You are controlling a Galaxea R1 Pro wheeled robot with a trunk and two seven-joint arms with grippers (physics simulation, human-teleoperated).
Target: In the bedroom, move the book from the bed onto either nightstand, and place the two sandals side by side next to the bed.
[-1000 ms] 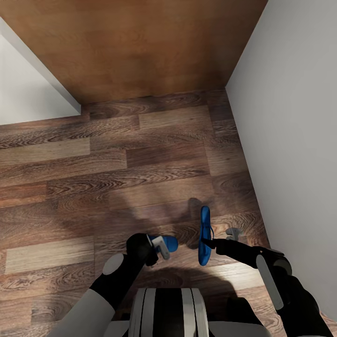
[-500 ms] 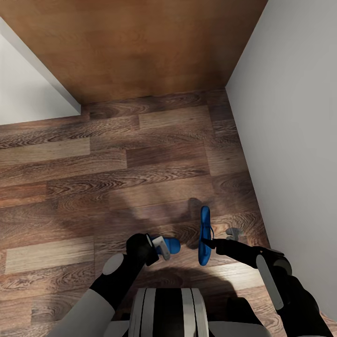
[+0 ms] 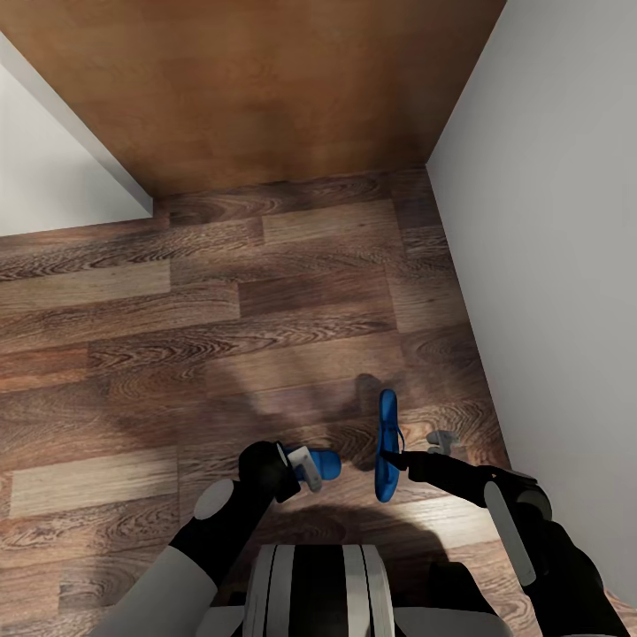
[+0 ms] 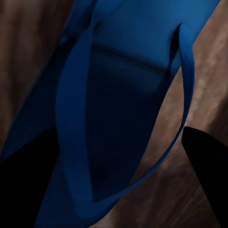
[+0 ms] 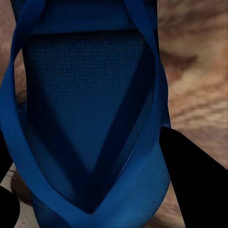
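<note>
A brown wood-plank floor point(image 3: 221, 336) is running up to white walls point(image 3: 566, 265) while the left gripper point(image 3: 305, 466) is pinching one smooth blue sandal point(image 3: 323, 462) between its fingers and the right gripper point(image 3: 395, 460) is clamping the other sandal point(image 3: 387, 442), turned on edge, low over the planks.

Left sandal point(image 3: 320, 462) edged slightly rightward (barely).

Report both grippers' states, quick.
Left gripper: shut on a blue sandal.
Right gripper: shut on the other sandal, held on edge above the floor.
</note>
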